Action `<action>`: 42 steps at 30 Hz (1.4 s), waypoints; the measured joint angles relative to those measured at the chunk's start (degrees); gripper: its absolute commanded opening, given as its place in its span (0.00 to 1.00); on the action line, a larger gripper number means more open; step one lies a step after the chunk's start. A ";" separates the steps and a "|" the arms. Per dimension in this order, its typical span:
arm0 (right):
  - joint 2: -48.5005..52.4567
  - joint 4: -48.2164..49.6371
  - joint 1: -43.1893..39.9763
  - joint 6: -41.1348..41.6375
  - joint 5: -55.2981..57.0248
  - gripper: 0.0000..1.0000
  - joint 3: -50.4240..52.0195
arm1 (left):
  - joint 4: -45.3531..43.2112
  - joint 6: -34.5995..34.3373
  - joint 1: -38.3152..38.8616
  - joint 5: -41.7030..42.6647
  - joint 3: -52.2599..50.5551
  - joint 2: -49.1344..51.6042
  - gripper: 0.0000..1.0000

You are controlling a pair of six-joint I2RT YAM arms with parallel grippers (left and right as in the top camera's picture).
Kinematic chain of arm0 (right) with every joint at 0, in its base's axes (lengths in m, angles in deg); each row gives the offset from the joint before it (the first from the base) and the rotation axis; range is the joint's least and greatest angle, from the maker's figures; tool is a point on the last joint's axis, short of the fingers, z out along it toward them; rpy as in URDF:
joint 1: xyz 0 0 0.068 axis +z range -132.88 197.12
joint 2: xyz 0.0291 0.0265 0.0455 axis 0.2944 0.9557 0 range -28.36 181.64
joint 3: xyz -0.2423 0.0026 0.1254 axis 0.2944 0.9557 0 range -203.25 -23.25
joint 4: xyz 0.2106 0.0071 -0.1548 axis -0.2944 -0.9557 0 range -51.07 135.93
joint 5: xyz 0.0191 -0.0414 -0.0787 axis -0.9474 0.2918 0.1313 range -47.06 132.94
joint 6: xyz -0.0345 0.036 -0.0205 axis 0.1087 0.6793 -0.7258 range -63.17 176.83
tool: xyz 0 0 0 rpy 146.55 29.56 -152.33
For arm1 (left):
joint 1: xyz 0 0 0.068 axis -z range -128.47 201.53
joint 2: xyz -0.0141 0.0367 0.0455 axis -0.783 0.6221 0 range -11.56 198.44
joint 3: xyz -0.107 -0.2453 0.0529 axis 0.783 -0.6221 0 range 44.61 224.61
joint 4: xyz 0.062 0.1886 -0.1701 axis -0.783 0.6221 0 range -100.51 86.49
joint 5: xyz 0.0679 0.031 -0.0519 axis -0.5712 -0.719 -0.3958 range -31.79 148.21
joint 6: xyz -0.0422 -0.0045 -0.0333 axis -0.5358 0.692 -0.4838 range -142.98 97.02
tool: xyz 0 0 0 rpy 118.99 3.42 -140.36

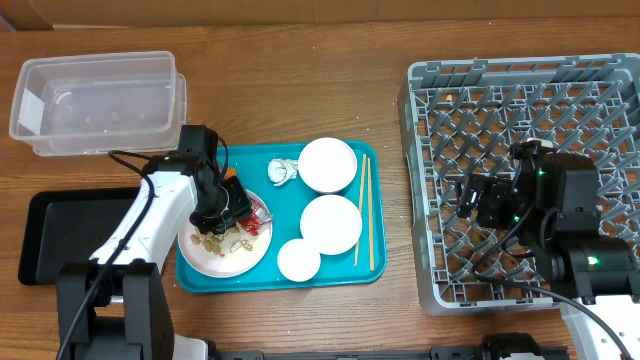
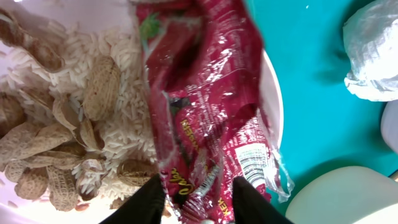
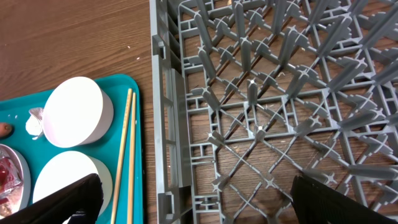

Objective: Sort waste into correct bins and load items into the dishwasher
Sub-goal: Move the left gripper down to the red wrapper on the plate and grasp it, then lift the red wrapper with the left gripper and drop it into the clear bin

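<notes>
My left gripper (image 1: 225,205) is low over the white plate (image 1: 205,262) on the teal tray, closing on the crumpled red wrapper (image 2: 199,93). The wrapper is not yet pinched between the fingers (image 2: 198,202). Tan peanut shells (image 2: 99,87) and rice lie on the plate beside it. The white paper wad (image 1: 283,170) lies on the teal tray and also shows in the left wrist view (image 2: 373,56). Two white bowls (image 1: 328,165) (image 1: 331,223), a small cup (image 1: 298,260) and chopsticks (image 1: 365,210) are on the tray. My right gripper (image 3: 199,199) is open and empty over the grey dish rack (image 1: 425,180).
The clear tub (image 1: 95,100) stands at the back left. The black tray (image 1: 50,240) lies left of the teal tray (image 1: 260,160), partly under my left arm. A small orange bit (image 3: 5,129) shows at the tray's far edge.
</notes>
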 measured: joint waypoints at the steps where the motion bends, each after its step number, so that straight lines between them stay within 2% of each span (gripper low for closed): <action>1: 0.00 0.00 0.00 0.02 0.00 1.00 0.00 | 0.00 0.00 0.00 0.00 0.00 0.00 0.27; 2: 0.00 0.00 -0.02 0.04 0.02 1.00 0.00 | 0.00 -0.02 0.00 0.00 0.00 0.00 0.23; 6: 0.00 -0.02 0.00 0.00 -0.02 1.00 0.00 | 0.00 0.00 0.00 0.00 0.00 0.00 0.15; 8: 0.00 0.02 -0.02 0.02 -0.02 1.00 0.00 | 0.00 0.00 0.00 0.00 0.00 0.00 0.07; 11: 0.00 0.00 0.00 0.04 0.00 1.00 0.00 | 0.00 0.00 0.00 0.00 0.00 0.00 0.05; 14: 0.00 0.00 -0.02 0.00 -0.02 1.00 0.00 | 0.02 0.00 0.00 0.00 0.00 0.00 0.13; 15: 0.00 0.02 0.00 0.02 0.00 1.00 0.00 | 0.07 -0.02 0.00 0.00 0.00 0.00 0.25; 16: 0.00 -0.02 -0.02 0.00 -0.02 1.00 0.00 | 0.13 -0.09 0.00 0.00 0.00 0.00 0.33; 24: 0.00 0.00 -0.02 0.04 -0.02 1.00 0.00 | 2.93 -0.02 0.00 0.00 0.00 0.00 0.33; 33: 0.00 0.00 0.00 0.00 -0.02 1.00 0.00 | -0.85 -0.02 0.00 -0.02 -0.07 0.31 0.31; 42: 0.00 -0.02 -0.02 0.02 -0.02 1.00 0.00 | -0.98 -0.04 0.04 -0.02 -0.13 3.08 0.28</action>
